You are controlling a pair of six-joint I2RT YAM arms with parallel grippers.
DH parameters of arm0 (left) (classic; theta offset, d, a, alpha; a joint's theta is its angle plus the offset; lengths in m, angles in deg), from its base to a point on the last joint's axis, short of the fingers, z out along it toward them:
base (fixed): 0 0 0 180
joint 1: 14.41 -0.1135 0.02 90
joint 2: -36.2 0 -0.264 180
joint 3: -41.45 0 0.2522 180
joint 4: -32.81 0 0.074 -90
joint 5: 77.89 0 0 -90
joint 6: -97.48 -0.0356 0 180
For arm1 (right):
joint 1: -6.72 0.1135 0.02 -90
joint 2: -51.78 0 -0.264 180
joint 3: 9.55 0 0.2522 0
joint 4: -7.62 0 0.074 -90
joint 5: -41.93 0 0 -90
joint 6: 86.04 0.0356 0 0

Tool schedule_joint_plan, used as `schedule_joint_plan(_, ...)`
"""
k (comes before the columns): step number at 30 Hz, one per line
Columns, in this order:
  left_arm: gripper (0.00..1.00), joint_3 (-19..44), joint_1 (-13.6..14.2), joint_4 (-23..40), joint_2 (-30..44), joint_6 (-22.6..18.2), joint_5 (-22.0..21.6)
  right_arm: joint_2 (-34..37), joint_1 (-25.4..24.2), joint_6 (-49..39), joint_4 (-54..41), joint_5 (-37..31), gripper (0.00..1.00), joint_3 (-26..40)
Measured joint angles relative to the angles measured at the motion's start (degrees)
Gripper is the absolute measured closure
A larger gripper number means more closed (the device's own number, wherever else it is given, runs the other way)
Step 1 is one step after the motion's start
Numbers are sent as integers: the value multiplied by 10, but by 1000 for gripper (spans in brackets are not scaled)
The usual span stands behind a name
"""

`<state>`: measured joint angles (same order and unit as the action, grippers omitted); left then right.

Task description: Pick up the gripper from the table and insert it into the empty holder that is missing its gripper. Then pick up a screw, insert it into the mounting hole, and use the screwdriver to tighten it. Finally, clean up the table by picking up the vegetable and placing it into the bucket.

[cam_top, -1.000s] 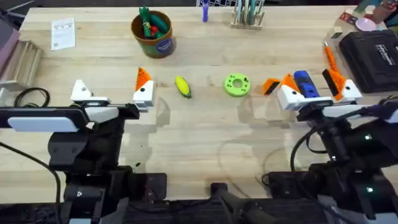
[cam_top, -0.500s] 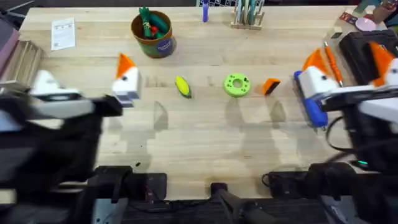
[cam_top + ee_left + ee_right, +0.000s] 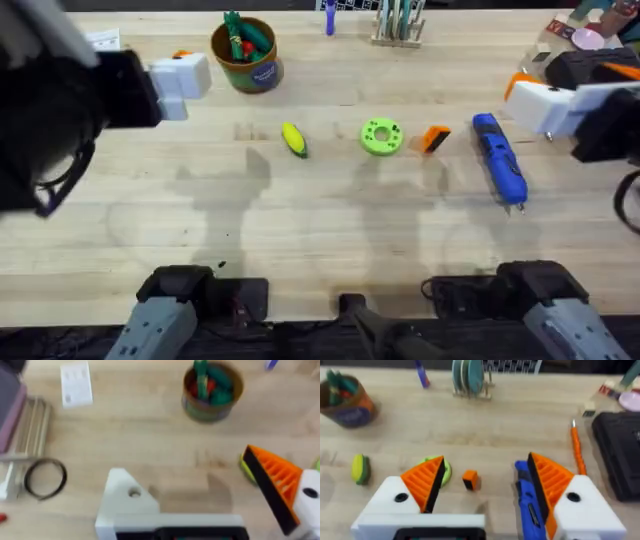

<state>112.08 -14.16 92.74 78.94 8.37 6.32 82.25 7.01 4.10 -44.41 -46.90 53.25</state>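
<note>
The loose orange gripper [image 3: 435,138] [image 3: 469,480] lies on the table between the green holed disc [image 3: 381,136] and the blue screwdriver [image 3: 498,158] [image 3: 527,505]. To their left is the yellow vegetable [image 3: 294,139] [image 3: 359,468], and the bucket [image 3: 246,52] [image 3: 212,387] stands at the back. My left gripper [image 3: 185,467] is open, high over the back left. One jaw is the bare white holder [image 3: 127,500]; the other carries an orange finger [image 3: 272,477]. My right gripper [image 3: 485,467] is open above the back right, with both orange fingers fitted.
The bucket holds green and red toy vegetables. A thin orange stick tool [image 3: 577,450] and a black case [image 3: 620,450] sit at the far right. A paper card [image 3: 76,384] and a black cable loop [image 3: 45,477] lie at the left. A rack [image 3: 398,22] stands at the back.
Both arms rose from the table's middle and swung outward toward the back corners. The screwdriver, partly covered by the right arm before, now lies in plain sight.
</note>
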Motion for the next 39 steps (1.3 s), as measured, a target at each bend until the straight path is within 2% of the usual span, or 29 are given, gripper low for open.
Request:
schedule_joint_plan(6, 15, 50, 0, 69, 113, 0, 0, 115, 0, -10, -116, 0, 10, 78)
schedule_joint_plan(10, 15, 63, 0, 75, 162, 0, 0, 161, 0, -15, -151, 0, 10, 93)
schedule_joint_plan(22, 15, 64, 0, 63, 191, 0, 0, 178, 0, -17, -169, 0, 9, 94)
schedule_joint_plan(25, 14, 66, 8, 63, 192, 1, -1, 178, 0, -17, -170, 0, 11, 94)
schedule_joint_plan(28, 14, 79, 40, 80, 209, 17, -2, 178, 0, -17, -170, 0, 10, 94)
schedule_joint_plan(31, 14, 104, 92, 118, 249, 54, -15, 178, 0, -17, -170, 0, 9, 94)
schedule_joint_plan(35, 14, 134, 164, 167, 318, 134, -33, 178, 0, -17, -170, 0, 10, 94)
schedule_joint_plan(39, 14, 152, 230, 161, 389, 222, -41, 178, 0, -17, -170, 0, 9, 94)
